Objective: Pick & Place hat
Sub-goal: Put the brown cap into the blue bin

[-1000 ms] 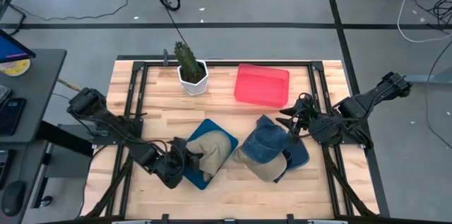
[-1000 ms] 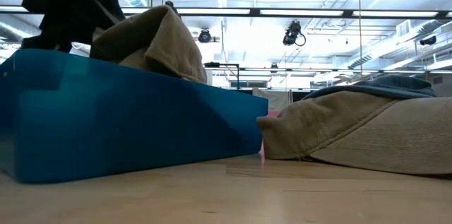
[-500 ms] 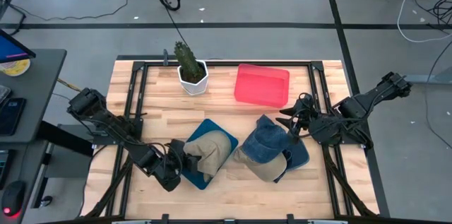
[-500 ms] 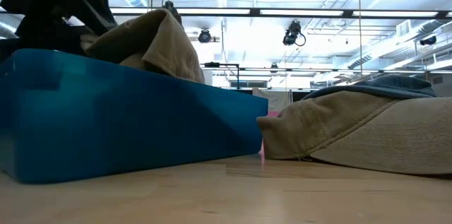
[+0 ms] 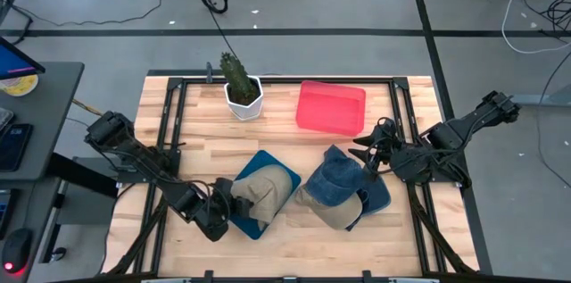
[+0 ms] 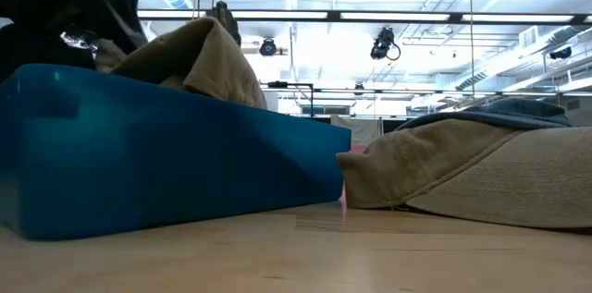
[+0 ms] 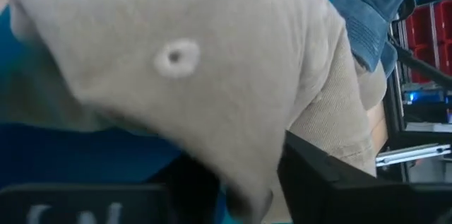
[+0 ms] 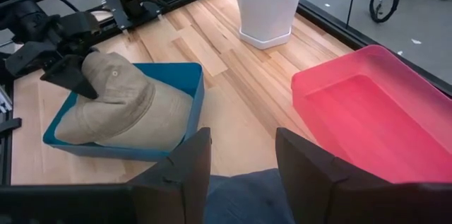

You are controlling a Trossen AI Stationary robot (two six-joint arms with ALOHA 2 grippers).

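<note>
The left gripper [image 5: 225, 212] sits at the near edge of the blue bin [image 5: 247, 226], fingers parted around the crown of the tan hat [image 5: 265, 190], which lies in that bin. The right gripper [image 5: 368, 153] hovers open above the blue hat [image 5: 341, 178], holding nothing.

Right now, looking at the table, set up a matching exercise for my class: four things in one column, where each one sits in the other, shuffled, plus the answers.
Things:
1. tan hat
2. denim hat
3. cactus
4. pink tray

Places:
A. in a white pot
B. on the table, beside the pot
C. in the blue bin
D. under the right gripper

Pairs: 1-C, 2-D, 3-A, 4-B
</note>
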